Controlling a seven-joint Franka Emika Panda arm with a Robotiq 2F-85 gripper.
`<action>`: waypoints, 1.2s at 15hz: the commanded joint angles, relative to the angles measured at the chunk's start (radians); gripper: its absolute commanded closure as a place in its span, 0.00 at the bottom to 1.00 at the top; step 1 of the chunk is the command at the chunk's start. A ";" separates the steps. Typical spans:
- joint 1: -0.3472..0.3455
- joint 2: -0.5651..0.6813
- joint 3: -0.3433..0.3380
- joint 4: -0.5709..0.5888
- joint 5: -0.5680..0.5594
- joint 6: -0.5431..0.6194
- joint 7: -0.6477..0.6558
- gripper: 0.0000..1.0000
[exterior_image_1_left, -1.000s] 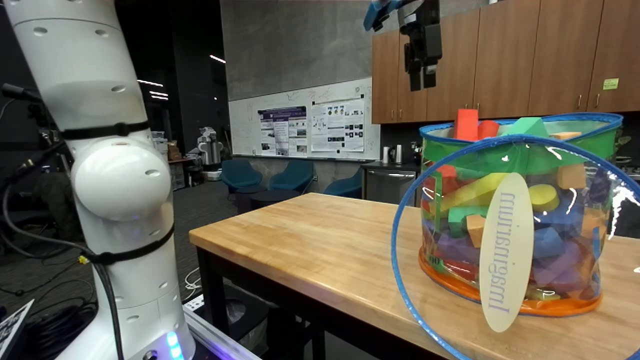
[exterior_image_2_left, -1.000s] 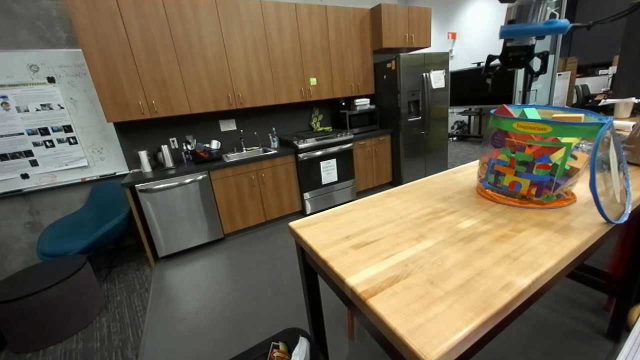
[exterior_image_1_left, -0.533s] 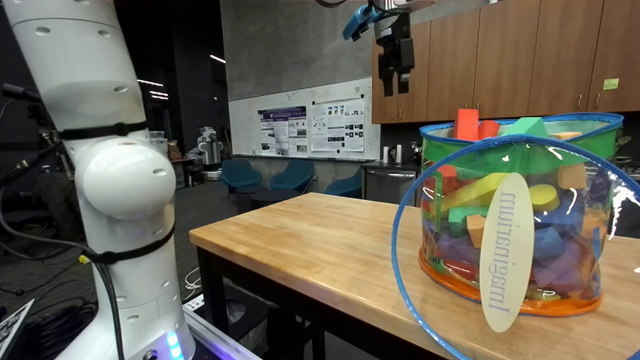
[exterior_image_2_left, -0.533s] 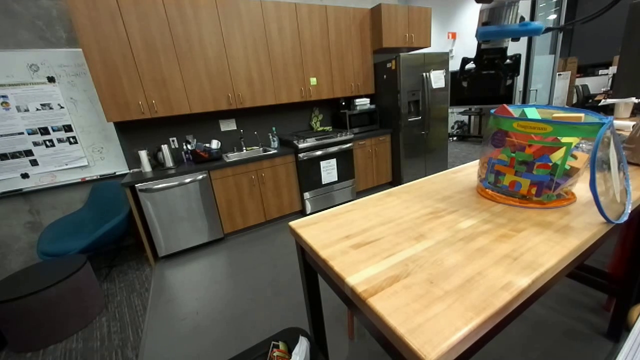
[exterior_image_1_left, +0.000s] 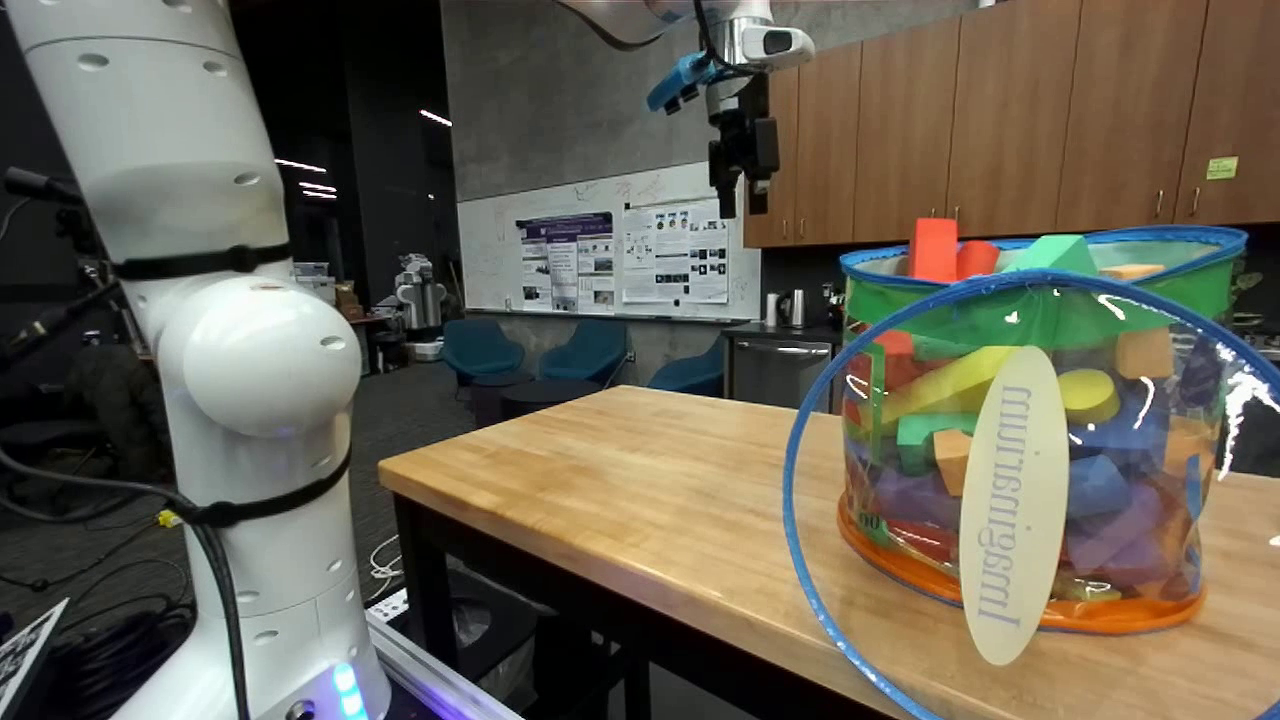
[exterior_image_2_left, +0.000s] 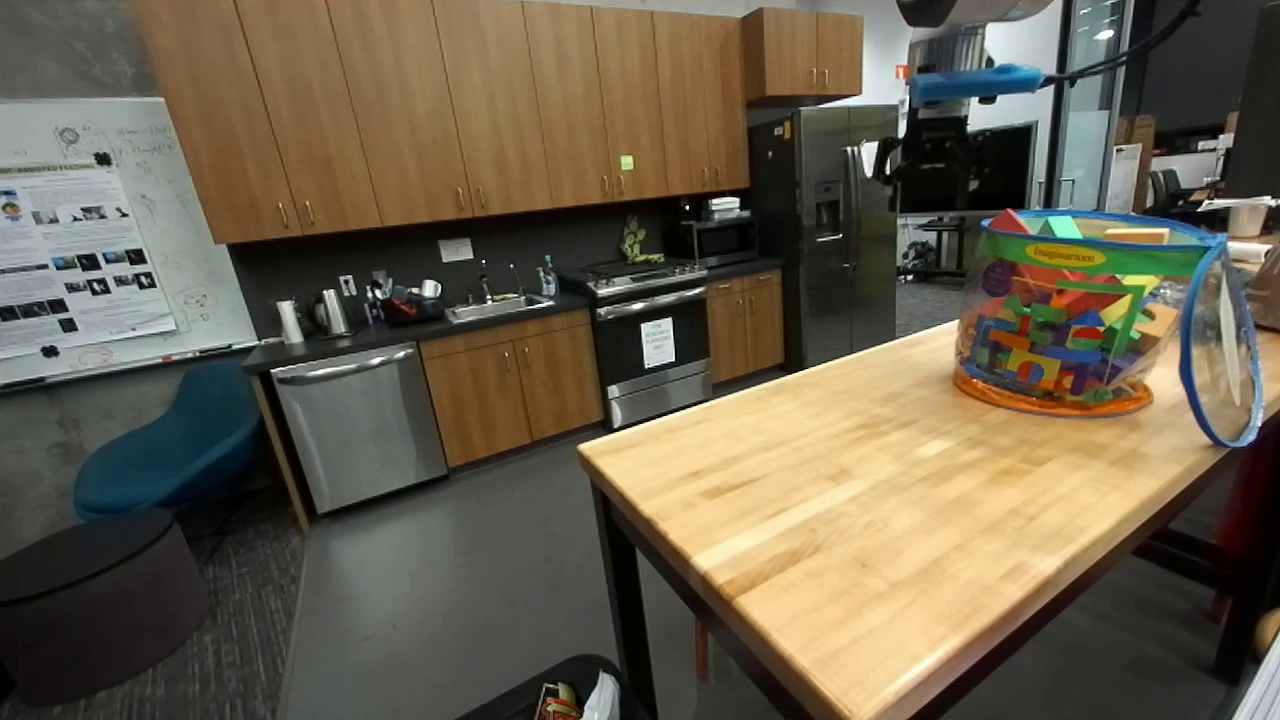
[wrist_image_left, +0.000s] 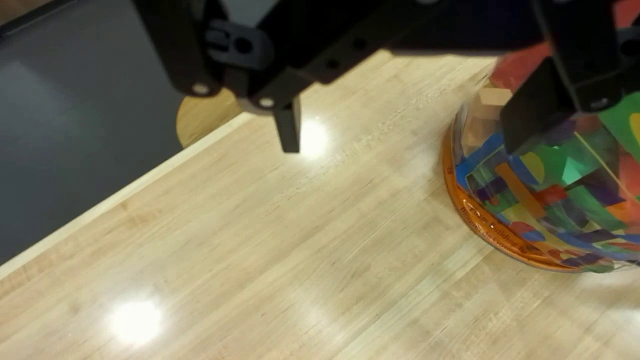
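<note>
My gripper (wrist_image_left: 403, 145) stands wide open in the wrist view, with tabletop and the bag's edge visible between its fingers (wrist_image_left: 288, 131). In both exterior views the black gripper (exterior_image_1_left: 743, 205) hangs in the air, pointing down and holding nothing. Nearest to it is a clear round bag (exterior_image_2_left: 1130, 258) with a blue rim, a green band and an orange base (wrist_image_left: 480, 225), filled with colored blocks. A red block (exterior_image_1_left: 932, 250) and a green block (exterior_image_1_left: 1065, 253) poke above its rim. In the wrist view, the right finger overlaps part of the bag; no contact shows.
The bag stands on a wooden table (exterior_image_2_left: 850, 480). Its round clear lid (exterior_image_2_left: 1222, 345) hangs open at one side. The table's edge (wrist_image_left: 125, 192) crosses the wrist view, with dark floor beyond. Cabinets (exterior_image_2_left: 450, 110), a fridge (exterior_image_2_left: 825, 240) and chairs (exterior_image_1_left: 580, 350) are further back.
My gripper has moved leftward and somewhat lower in both exterior views, away from the bag and over the tabletop. It stays open. The bag and blocks have not moved.
</note>
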 joint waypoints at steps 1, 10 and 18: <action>0.023 -0.026 0.023 -0.070 0.004 0.030 -0.001 0.00; 0.052 -0.027 0.064 -0.193 0.001 0.081 0.013 0.00; 0.081 -0.031 0.082 -0.288 0.013 0.137 -0.022 0.00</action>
